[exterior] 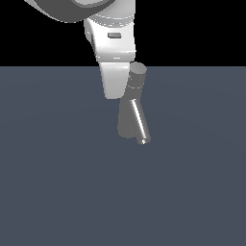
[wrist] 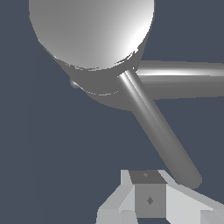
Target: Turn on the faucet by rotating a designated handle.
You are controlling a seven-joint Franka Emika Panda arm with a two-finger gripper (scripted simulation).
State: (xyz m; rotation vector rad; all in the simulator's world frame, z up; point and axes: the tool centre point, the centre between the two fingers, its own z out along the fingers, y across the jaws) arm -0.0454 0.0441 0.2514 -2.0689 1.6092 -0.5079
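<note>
Faucet (exterior: 130,113) stands mid-floor, cap up, shiny spout tube (exterior: 140,122) slanting toward 5 o'clock in the exterior view. Handle (wrist: 164,140) — thin rod off the round cap (wrist: 92,30), its free end just beside the gripper (wrist: 148,199) in the wrist view. Gripper sits in front of the faucet; jaw state cannot be told. Nothing else nearby — judged: sideways push on the rod tip.

Pincer (exterior: 115,89) in front of faucet (exterior: 130,108) (close)
</note>
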